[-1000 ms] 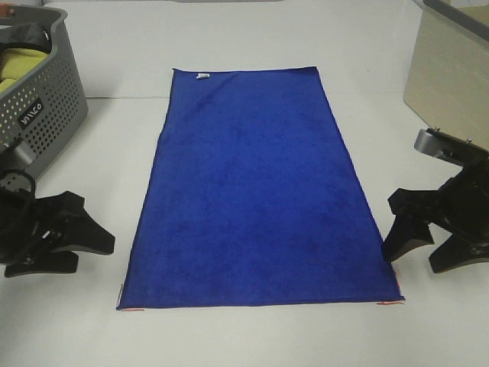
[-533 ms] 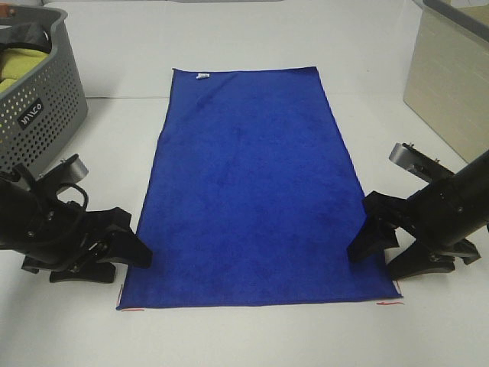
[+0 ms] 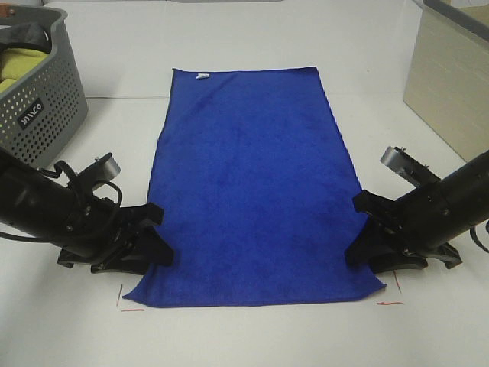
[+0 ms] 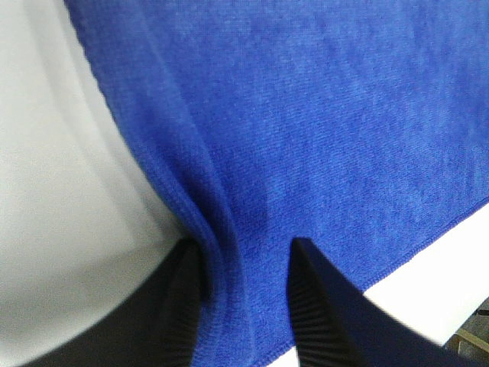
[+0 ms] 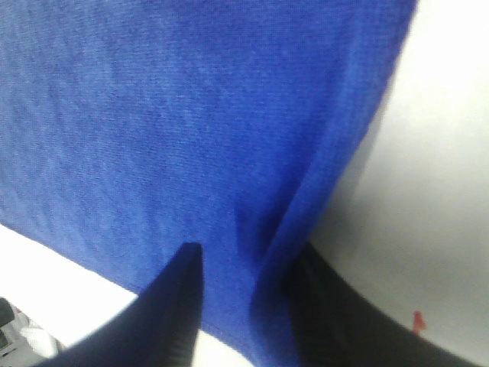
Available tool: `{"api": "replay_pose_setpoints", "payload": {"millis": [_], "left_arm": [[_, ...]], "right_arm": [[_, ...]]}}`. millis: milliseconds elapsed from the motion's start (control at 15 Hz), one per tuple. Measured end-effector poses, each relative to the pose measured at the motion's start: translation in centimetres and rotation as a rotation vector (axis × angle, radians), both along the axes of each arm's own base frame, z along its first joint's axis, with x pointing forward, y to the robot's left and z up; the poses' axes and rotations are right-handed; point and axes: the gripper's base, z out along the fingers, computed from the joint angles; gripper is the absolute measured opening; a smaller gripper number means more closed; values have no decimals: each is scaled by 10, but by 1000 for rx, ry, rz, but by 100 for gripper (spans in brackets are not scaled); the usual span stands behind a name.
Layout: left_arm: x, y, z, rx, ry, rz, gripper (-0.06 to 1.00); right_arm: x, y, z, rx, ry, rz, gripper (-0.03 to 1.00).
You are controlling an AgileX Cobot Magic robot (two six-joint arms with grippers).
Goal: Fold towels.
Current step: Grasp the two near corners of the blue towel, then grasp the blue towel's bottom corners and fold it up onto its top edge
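Observation:
The royal-blue towel (image 3: 252, 183) lies flat and lengthwise on the white table, with its small white tag (image 3: 203, 76) at the far edge. My left gripper (image 3: 157, 237) is low at the towel's left long edge near the near corner. In the left wrist view (image 4: 241, 306) its jaws are apart and straddle a raised ridge of the towel (image 4: 306, 115). My right gripper (image 3: 357, 229) is at the right long edge near the near corner. In the right wrist view (image 5: 244, 306) its jaws are apart around a bunched edge of the towel (image 5: 176, 99).
A grey perforated basket (image 3: 46, 107) holding a yellow-green cloth (image 3: 19, 61) stands at the far left. A beige box (image 3: 451, 84) stands at the far right. Red corner marks (image 3: 131, 310) (image 3: 390, 303) are on the table by the towel's near corners.
Both grippers have moved inward from beside the towel onto its long edges. The near corners have been pushed inward off the red marks, and the edges have bunched up.

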Motion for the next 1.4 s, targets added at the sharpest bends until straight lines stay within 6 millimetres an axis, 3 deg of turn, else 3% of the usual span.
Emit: {"api": "replay_pose_setpoints", "payload": {"millis": [133, 200, 400, 667, 1000, 1133, 1267, 1400], "left_arm": [[1, 1, -2, 17, -2, 9, 8], [1, 1, -2, 18, -2, 10, 1], [-2, 0, 4, 16, 1, -26, 0], [-11, 5, 37, 41, -32, -41, 0], [-71, 20, 49, 49, 9, -42, 0], [-85, 23, 54, 40, 11, -32, 0], [-85, 23, 62, 23, -14, -13, 0], [-71, 20, 72, 8, -51, 15, 0]], "right_arm": [[0, -1, -4, -18, 2, 2, 5], [0, -2, -4, -20, 9, -8, 0], [-2, -4, 1, -47, 22, -18, 0], [-12, -8, 32, -95, 17, 12, 0], [-68, -9, 42, -99, 70, 16, 0], [-83, -9, 44, -98, 73, 19, 0], [-82, -9, 49, -95, 53, 20, 0], [-60, -8, 65, -91, -26, 27, 0]]}}
